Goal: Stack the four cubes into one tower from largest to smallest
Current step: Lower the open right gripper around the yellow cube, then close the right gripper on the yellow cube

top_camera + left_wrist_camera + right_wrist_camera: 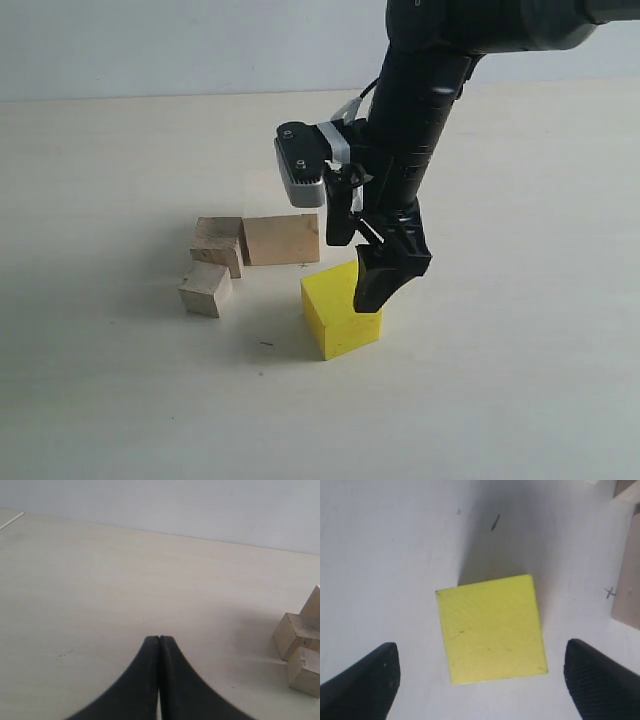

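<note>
Right wrist view says it all: my right gripper [481,677] hangs wide open and empty over the table [380,555], with the yellow cube [491,629] sitting right below, between the jaws, its sides skewed just slightly off them. Probably needs a tiny wrist twist.

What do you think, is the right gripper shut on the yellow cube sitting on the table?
No. The right gripper is open, standing clear of the yellow cube on both sides, as the right wrist view shows. The cube does sit on the table.
</note>
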